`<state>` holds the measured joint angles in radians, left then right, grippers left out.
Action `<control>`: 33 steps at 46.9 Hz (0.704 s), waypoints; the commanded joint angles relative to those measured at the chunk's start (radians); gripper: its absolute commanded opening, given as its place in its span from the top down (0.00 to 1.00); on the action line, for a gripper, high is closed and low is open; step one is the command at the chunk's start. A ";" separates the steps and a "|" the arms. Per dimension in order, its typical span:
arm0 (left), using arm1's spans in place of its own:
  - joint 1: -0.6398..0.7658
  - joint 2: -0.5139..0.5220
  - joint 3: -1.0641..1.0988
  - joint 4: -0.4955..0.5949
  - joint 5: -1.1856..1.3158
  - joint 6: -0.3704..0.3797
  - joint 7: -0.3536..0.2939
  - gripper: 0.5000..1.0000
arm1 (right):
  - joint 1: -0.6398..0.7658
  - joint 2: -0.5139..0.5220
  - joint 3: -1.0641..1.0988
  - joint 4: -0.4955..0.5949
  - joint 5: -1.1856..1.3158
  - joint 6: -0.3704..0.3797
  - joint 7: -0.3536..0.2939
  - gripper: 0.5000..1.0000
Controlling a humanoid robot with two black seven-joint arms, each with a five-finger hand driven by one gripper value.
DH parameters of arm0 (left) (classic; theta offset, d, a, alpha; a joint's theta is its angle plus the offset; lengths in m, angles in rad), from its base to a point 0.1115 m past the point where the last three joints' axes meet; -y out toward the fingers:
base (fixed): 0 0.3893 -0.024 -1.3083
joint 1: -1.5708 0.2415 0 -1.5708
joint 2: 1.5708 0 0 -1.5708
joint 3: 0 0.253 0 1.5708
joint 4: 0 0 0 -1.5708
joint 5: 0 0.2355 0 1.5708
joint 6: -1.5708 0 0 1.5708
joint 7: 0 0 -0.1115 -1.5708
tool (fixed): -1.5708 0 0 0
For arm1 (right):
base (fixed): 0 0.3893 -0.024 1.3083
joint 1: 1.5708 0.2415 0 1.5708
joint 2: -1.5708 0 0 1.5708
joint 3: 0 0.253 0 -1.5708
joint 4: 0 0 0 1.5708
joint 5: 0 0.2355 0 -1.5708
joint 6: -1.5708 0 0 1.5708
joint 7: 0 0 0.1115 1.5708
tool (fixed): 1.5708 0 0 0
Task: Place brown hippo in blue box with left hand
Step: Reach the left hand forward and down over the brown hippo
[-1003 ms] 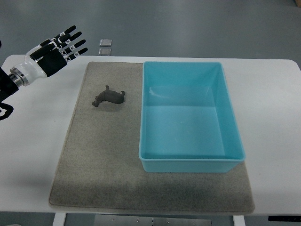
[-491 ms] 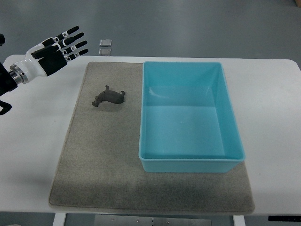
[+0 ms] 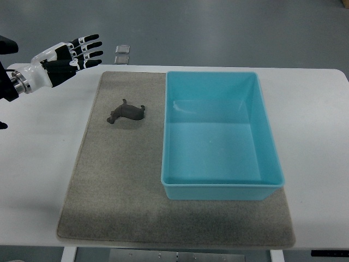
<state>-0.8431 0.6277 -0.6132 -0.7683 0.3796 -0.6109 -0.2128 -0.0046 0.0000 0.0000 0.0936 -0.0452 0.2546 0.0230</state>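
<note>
A small brown hippo (image 3: 126,112) lies on its side on the grey mat (image 3: 114,180), just left of the blue box (image 3: 221,188). The box is empty. My left hand (image 3: 71,55) hovers over the table's far left corner, up and to the left of the hippo and well apart from it. Its fingers (image 3: 90,47) are stretched out and spread, holding nothing. The right arm does not show.
The white table (image 3: 41,158) carries the mat and the box. Two small clear squares (image 3: 122,54) lie on the floor beyond the table's far edge.
My left hand has turned flatter and drifted slightly up and right, its fingers now pointing more to the right. The hippo and the box have not moved.
</note>
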 commanded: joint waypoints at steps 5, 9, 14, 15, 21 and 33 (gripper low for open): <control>-0.050 0.003 0.009 0.001 0.171 0.000 -0.005 0.00 | 0.000 0.000 0.000 0.000 0.001 0.000 0.000 0.13; -0.070 0.004 0.007 -0.002 0.283 0.000 -0.005 0.00 | 0.000 0.000 0.000 0.000 0.001 0.000 0.000 0.13; -0.083 0.006 0.007 -0.011 0.410 0.000 -0.010 0.00 | 0.000 0.000 0.000 0.000 0.001 0.000 0.000 0.13; -0.085 0.006 0.009 -0.017 0.432 0.000 -0.016 0.00 | 0.000 0.000 0.000 0.000 0.001 0.000 0.000 0.13; -0.090 0.014 0.015 -0.065 0.542 0.056 -0.046 0.00 | 0.000 0.000 0.000 0.000 -0.001 0.000 0.000 0.13; -0.088 0.056 0.017 -0.206 0.749 0.123 -0.050 0.00 | 0.000 0.000 0.000 0.000 -0.001 0.000 0.000 0.13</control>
<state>-0.9327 0.6742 -0.5981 -0.9312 1.0736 -0.4962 -0.2625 -0.0047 0.0000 0.0000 0.0936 -0.0446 0.2546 0.0231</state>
